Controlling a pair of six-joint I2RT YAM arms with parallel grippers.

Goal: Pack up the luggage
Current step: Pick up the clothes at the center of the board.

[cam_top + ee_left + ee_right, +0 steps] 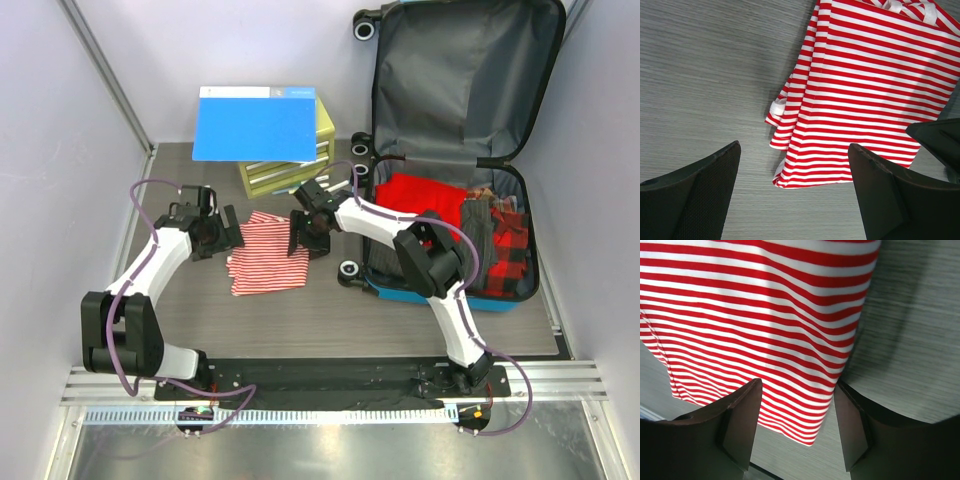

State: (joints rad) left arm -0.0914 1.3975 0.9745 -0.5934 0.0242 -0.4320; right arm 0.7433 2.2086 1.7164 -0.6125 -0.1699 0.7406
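worktop (180, 300): grey wood-grain, pale walls round it
shirt (268, 253): red-white striped, folded flat, between both claws
left claw (232, 238): spread wide, just left of shirt, nothing held; shirt's edge lies ahead and to its right in wrist view
right claw (298, 240): spread, over shirt's right edge, corner lies between fingers (740, 415), not pinched yet
luggage (455, 150): right of right claw, lid up against back wall, red and plaid clothes already in lower half
drawers (290, 160): behind the claws, blue folder (255, 122) on top
step: grab shirt, carry to luggage
how: lower right claw till one finger slides under the fold, pinch all layers; left claw takes opposite edge so it stays folded; lift level, clear the luggage rim
risk: catching top layer only, shirt unfolds
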